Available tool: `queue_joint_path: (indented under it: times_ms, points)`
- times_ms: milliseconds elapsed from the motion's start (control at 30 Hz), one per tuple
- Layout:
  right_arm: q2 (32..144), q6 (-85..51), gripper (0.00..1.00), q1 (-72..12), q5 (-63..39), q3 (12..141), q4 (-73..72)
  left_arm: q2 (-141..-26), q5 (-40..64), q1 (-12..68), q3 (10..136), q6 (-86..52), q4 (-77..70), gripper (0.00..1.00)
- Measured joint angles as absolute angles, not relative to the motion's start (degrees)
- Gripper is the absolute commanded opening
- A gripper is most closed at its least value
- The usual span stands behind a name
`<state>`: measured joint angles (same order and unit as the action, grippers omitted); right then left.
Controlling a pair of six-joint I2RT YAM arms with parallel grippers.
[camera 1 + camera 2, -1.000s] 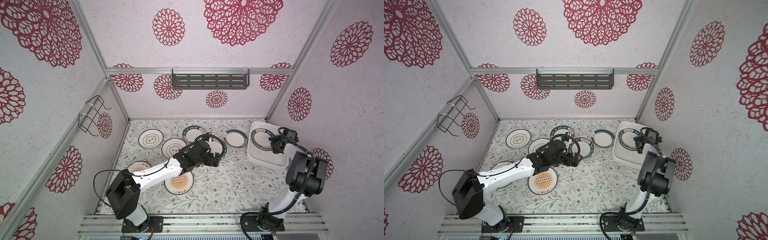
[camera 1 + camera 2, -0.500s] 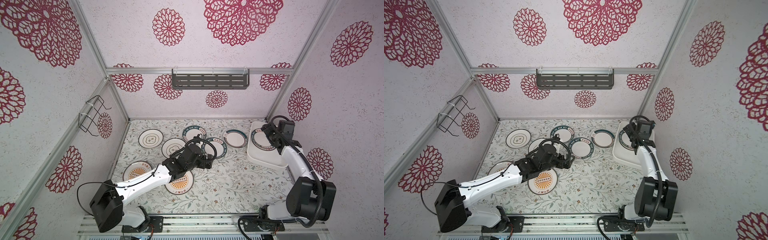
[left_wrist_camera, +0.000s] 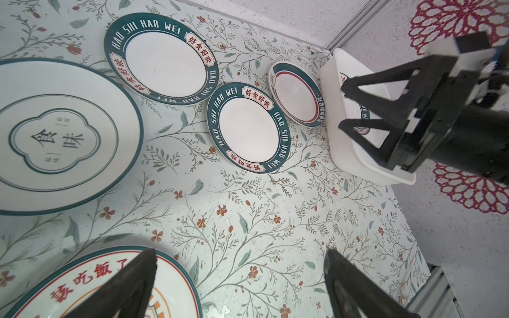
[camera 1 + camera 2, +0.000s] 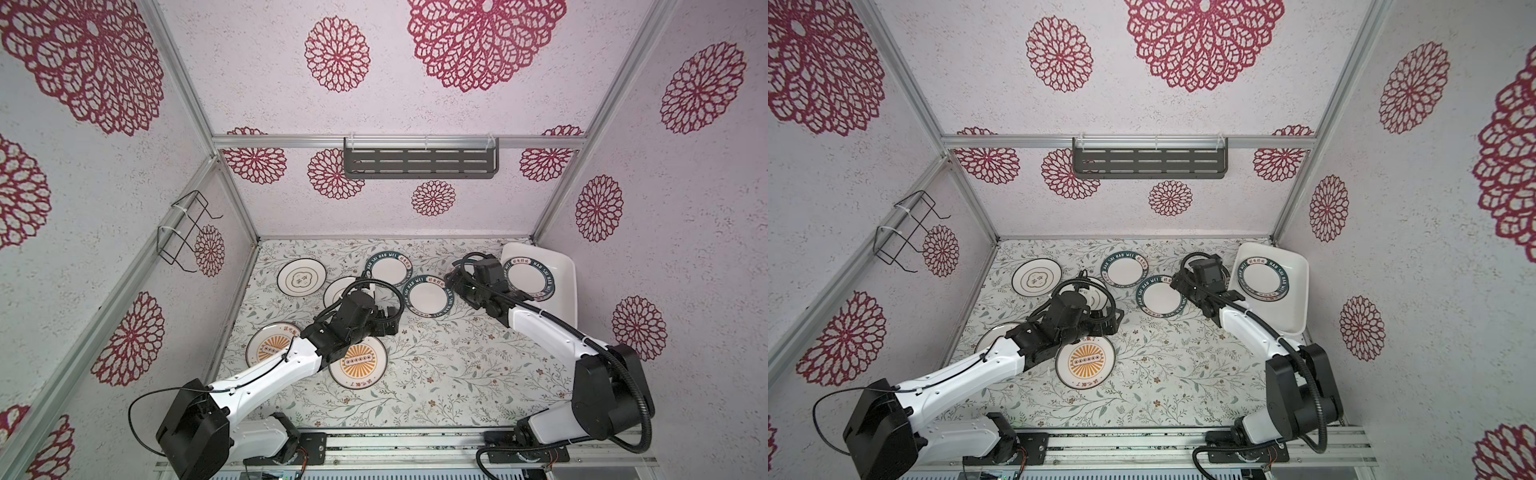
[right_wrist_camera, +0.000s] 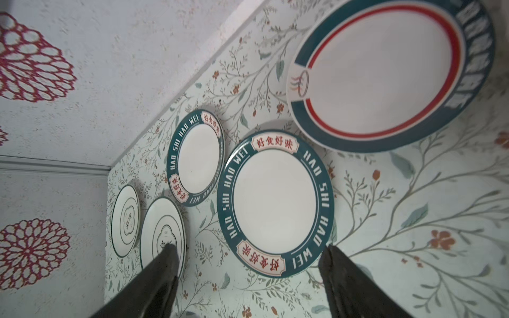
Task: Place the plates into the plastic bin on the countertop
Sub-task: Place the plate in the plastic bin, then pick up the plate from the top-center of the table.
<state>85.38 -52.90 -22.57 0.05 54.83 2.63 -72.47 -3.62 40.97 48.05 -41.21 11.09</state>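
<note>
Outside bin (image 4: 566,282) now: right end effector (image 3: 344,108)

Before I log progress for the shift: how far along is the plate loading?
Done: one teal-rimmed plate lies in the plastic bin. In hand: nothing; both arms' jaws stand open and empty. Remaining: at least seven plates sit on the countertop.

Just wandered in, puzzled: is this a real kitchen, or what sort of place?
Probably a mock kitchen booth for robot trials: flower-printed wall panels on bare aluminium framing, two white-and-black robot arms mounted on a front metal rail, round patterned plates on a leaf-printed countertop.
</note>
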Motion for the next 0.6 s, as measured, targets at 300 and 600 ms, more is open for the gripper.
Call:
queue_joint_path:
  times_ms: [300,600]
  points:
    - [92.4,-59.6,0.78,-25.5,2.4,50.1,-1.2,-75.9,0.9,37.7,47.4,-42.5,8.8,0.97]
    - [97.0,-61.7,0.7,-25.3,4.2,50.0,-6.6,-79.0,3.2,37.7,47.9,-43.2,7.6,0.97]
